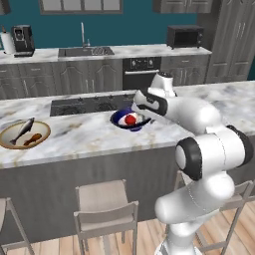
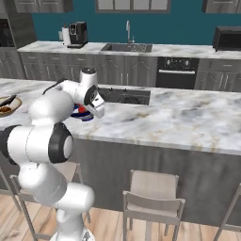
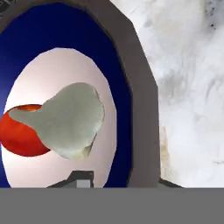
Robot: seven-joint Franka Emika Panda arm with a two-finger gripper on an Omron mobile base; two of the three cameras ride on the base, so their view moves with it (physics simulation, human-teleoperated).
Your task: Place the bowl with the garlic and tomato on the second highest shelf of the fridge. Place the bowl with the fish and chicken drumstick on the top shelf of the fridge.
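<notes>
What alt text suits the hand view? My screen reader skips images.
Close-up into the blue bowl: the whitish garlic lies against the red tomato on its white inner face. Marbled counter lies to the right.

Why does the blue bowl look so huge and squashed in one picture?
In the hand view the camera sits right over the bowl, so its rim stretches past the edges and the garlic half covers the tomato; in the left base view the same bowl looks small and slightly blurry.

Arm (image 1: 199, 149) forward — wrist low, jaws hidden
</notes>
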